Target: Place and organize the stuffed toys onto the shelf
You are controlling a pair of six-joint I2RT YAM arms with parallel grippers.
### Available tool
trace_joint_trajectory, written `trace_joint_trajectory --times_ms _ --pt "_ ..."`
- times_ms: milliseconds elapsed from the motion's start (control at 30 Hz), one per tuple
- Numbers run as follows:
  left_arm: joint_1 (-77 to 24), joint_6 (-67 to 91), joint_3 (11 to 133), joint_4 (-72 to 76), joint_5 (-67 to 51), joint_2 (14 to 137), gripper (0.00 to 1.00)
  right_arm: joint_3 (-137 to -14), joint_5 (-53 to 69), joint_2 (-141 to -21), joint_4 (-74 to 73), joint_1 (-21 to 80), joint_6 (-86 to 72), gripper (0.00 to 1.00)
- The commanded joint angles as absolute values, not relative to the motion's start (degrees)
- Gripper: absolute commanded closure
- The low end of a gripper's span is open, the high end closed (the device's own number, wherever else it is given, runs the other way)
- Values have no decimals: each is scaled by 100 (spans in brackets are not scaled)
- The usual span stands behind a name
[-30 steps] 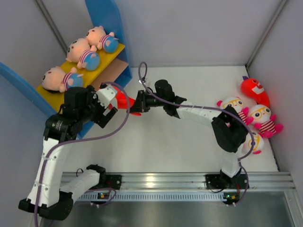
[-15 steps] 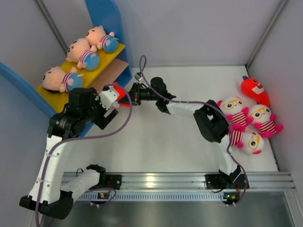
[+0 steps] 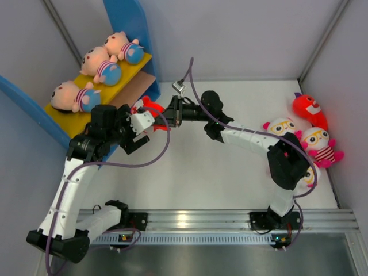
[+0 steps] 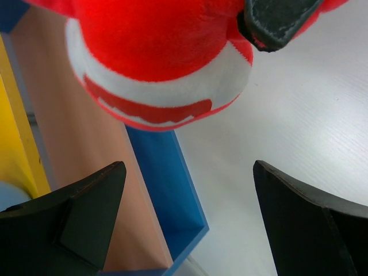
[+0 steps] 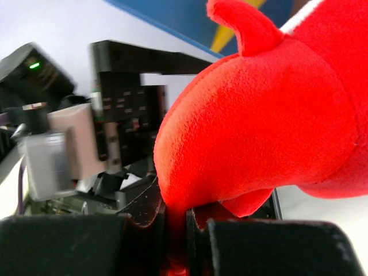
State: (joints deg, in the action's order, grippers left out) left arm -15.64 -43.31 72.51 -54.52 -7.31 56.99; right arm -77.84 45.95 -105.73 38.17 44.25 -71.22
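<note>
My right gripper (image 3: 168, 112) is shut on a bright red creature (image 3: 150, 108) and holds it at the mouth of the shelf's tan lower board (image 3: 140, 86). In the right wrist view the red plush (image 5: 259, 121) is pinched between the closed jaws of the gripper (image 5: 175, 230). My left gripper (image 3: 144, 123) is open and empty just below the toy. In the left wrist view the creature (image 4: 155, 57) hangs ahead of the spread gripper (image 4: 188, 168). Three peach dolls (image 3: 98, 64) lie on the yellow upper board (image 3: 141, 60).
A blue side panel (image 4: 167, 184) of the shelf stands right under my left gripper. At the far right lie a second red creature (image 3: 307, 109) and three white owls (image 3: 318, 141), one partly hidden by my right arm. Grey walls enclose the table.
My right gripper has carried the red creature up in front of the shelf's lower opening. My left gripper has shifted down and right, staying beside the toy.
</note>
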Motion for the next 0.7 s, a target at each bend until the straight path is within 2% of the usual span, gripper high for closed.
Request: trace_joint_trajectory --times_ms 0,400,667 --pt "-1573 -4965 7251 -5062 -1572 5722 2 -7735 4588 -9775 3657 4552 -6504 100" --pt "-1573 -5019 8138 -4869 -2873 6372 2 -7523 4711 -9404 3955 4632 -6609 100" --pt "-1582 -5202 8227 -4834 -2874 6223 2 -7515 4746 -9492 4148 4614 -6741 100"
